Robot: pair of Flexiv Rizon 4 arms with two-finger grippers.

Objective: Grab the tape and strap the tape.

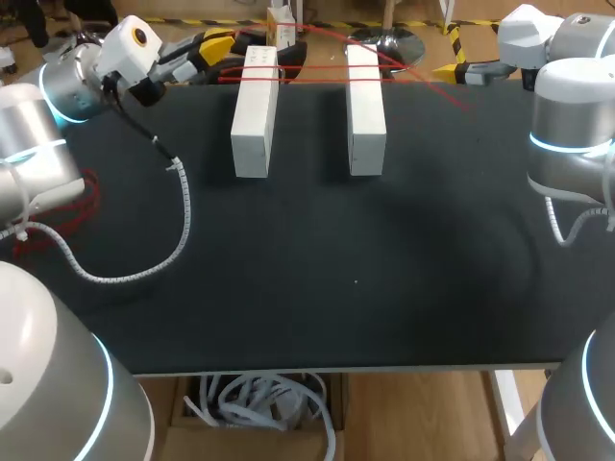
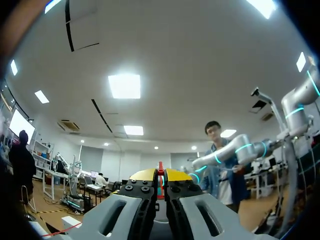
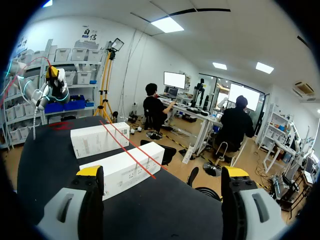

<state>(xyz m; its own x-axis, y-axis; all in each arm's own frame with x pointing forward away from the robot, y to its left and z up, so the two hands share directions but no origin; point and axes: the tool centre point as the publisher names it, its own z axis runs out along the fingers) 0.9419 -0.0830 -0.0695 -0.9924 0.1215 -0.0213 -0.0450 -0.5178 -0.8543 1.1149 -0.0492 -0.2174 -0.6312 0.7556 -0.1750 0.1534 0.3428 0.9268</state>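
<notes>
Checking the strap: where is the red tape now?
Head view: the red tape spans the far ends of both white blocks, held in the left gripper at the far left.

Silver-grey arms (image 1: pixel 567 106) carry cyan light rings, a white spiral-wrapped cable (image 1: pixel 185 216) and grey, yellow-tipped fingers (image 3: pixel 85 200).

On the table (image 1: pixel 336 298), the left block (image 1: pixel 254 115) and the right block (image 1: pixel 365 110) lay side by side in the upper middle of the frame, a gap between them. The tape (image 1: pixel 312 81) stretched across the far ends of both. The left gripper (image 1: pixel 223 43) sat at upper left, just beside the left block's far end. The right gripper (image 1: pixel 445 70) was at upper right, past the right block. A cable (image 1: pixel 179 216) curled over the table's left part.
</notes>
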